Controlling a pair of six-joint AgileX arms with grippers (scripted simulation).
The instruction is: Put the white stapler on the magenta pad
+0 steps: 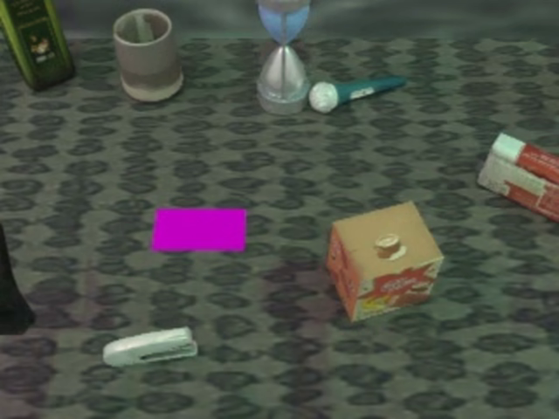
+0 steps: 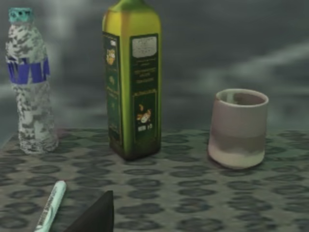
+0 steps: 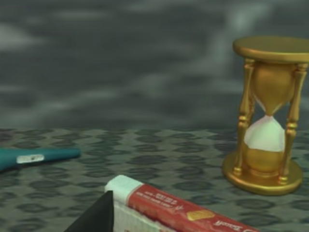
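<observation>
The white stapler (image 1: 149, 347) lies on its side near the table's front left, dark slot showing, with nothing touching it. The magenta pad (image 1: 199, 230) lies flat and bare a short way behind it, slightly to the right. My left arm (image 1: 9, 288) is only a dark shape at the top view's left edge, well left of the stapler. A dark part of my left gripper (image 2: 94, 217) shows in the left wrist view, which holds neither stapler nor pad. My right arm is outside the top view; a dark part of my right gripper (image 3: 96, 215) stands beside a red and white box (image 3: 183, 210).
A tan carton (image 1: 384, 259) stands right of the pad. Along the back are an olive oil bottle (image 1: 35, 39), a cup (image 1: 147, 54), a blue hourglass (image 1: 282, 61) and a teal microphone (image 1: 354, 92). The red and white box (image 1: 524, 175) lies at the right edge. A water bottle (image 2: 29, 82), a marker (image 2: 50, 205) and a gold hourglass (image 3: 268, 116) appear in the wrist views.
</observation>
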